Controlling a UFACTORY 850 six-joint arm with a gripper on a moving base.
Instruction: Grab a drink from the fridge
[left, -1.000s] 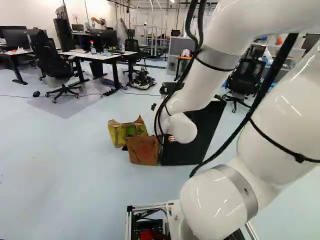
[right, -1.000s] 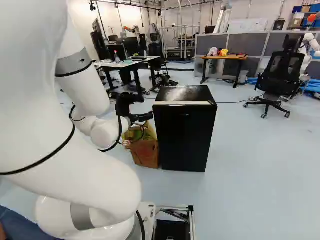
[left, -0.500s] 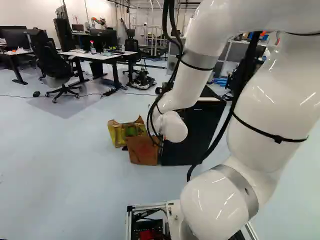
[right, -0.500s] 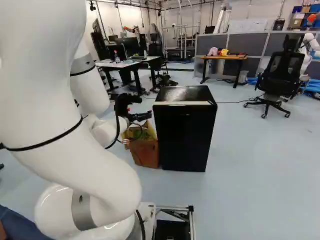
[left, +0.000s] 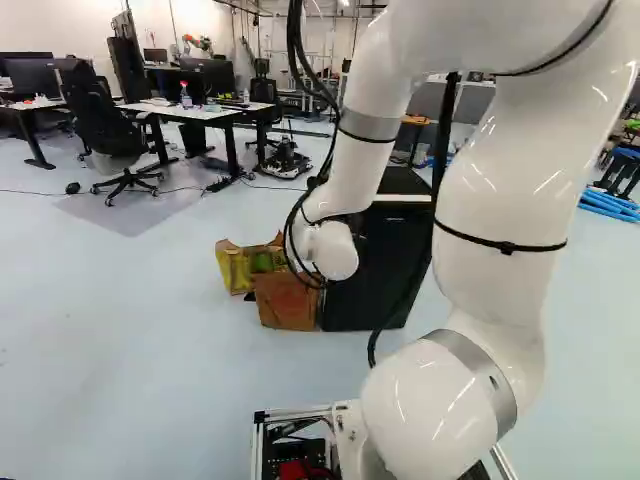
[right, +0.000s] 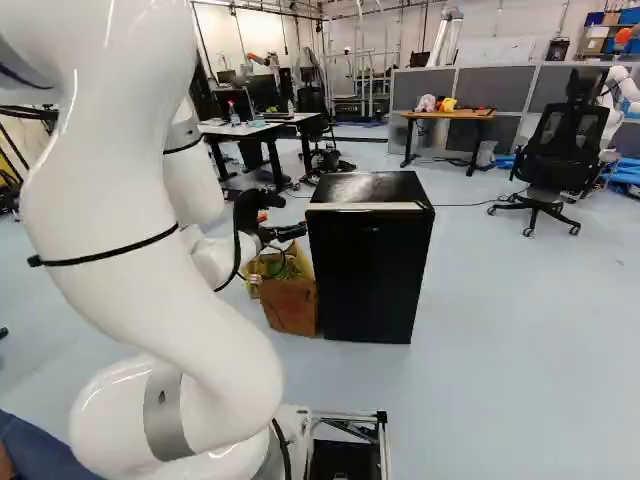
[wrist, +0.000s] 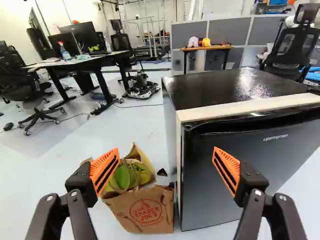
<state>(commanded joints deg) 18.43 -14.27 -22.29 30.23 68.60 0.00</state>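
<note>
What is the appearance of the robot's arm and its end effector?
The arm is glossy white, with rounded segments and grey bands. Black cables run along it, and thin black straps circle it. The end effector is black, with two fingers and orange, slotted pads.

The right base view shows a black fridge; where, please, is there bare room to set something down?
The fridge's glossy black top and the pale blue floor to its right look bare; a brown paper bag and the black gripper crowd its left.
</note>
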